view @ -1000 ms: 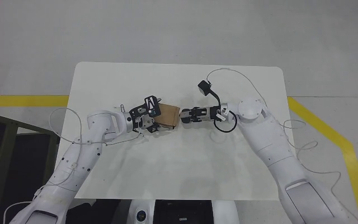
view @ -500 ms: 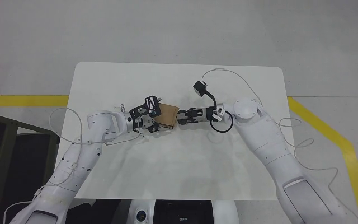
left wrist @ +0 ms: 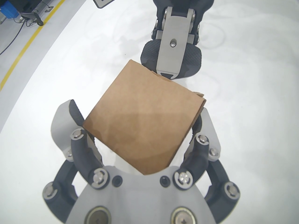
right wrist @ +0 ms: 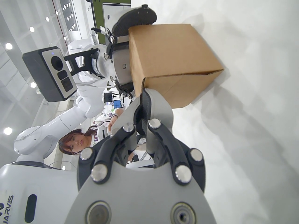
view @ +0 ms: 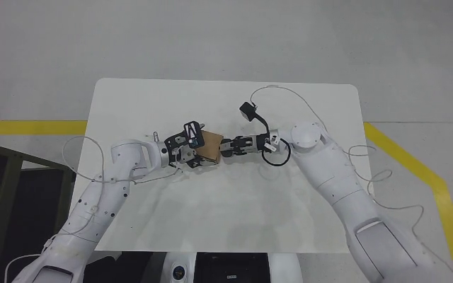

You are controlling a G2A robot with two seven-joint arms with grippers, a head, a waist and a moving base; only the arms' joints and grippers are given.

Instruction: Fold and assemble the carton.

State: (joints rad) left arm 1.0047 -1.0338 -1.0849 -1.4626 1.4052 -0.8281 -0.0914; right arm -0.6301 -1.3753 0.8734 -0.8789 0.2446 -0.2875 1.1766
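Observation:
A small brown carton (view: 210, 146) lies at the middle of the white table. My left gripper (view: 188, 151) is open around it, one finger on each side wall of the carton (left wrist: 144, 117). One of its dark fingertips (right wrist: 135, 22) shows over the carton's top edge (right wrist: 172, 54). My right gripper (view: 225, 148) is at the carton's opposite end, jaws shut. Its tip (right wrist: 143, 96) touches the edge of the end face. From the left wrist, the right gripper (left wrist: 171, 64) is seen pressed against the far end.
The table (view: 283, 212) has bare room on all sides of the carton. A thin white cable (view: 311, 99) loops over the back right part. The right wrist's black camera (view: 247, 109) juts out behind the carton.
My right gripper has moved left against the carton's end, which now looks a little shorter from above. The left gripper has stayed in place.

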